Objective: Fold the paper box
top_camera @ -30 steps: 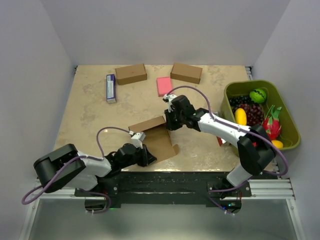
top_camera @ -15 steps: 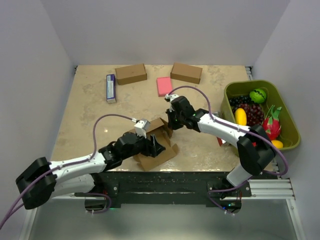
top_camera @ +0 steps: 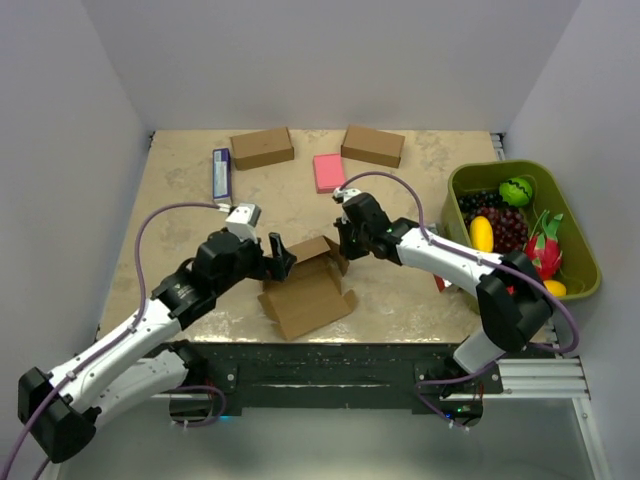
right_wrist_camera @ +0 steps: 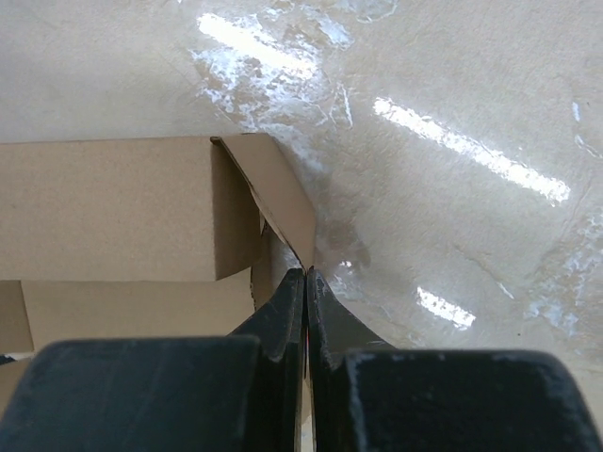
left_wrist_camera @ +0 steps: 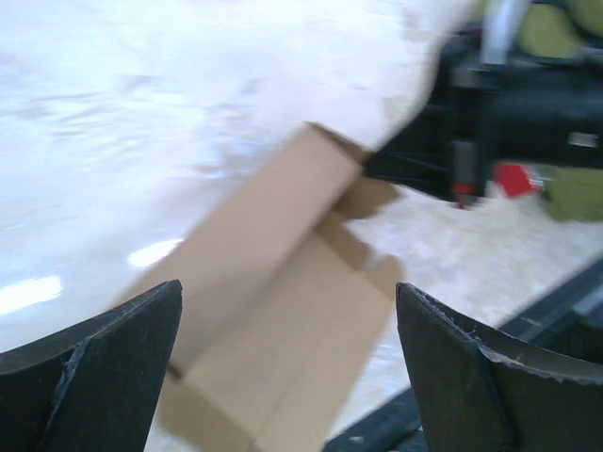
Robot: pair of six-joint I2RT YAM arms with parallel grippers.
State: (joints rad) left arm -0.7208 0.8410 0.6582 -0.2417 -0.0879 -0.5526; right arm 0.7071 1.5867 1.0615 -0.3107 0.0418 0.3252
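The paper box (top_camera: 310,295) lies partly folded near the table's front, its back wall raised and its front panel flat. My left gripper (top_camera: 278,255) hovers open at the box's left rear corner and holds nothing. In the left wrist view the brown box (left_wrist_camera: 273,311) shows blurred between and beyond the wide-apart fingers (left_wrist_camera: 94,367). My right gripper (top_camera: 343,250) sits at the box's right rear corner. In the right wrist view its jaws (right_wrist_camera: 305,273) are pressed together on the thin edge of the upright side flap (right_wrist_camera: 283,202).
Two ready-made brown boxes (top_camera: 262,147) (top_camera: 373,146) and a pink pad (top_camera: 328,171) stand along the back. A blue and white carton (top_camera: 222,175) lies at the back left. A green bin (top_camera: 497,168) of fruit fills the right side.
My left gripper let go of the box's front, opened wide and swung up to the box's left rear. The right gripper closed fully on the side flap and stayed in place.
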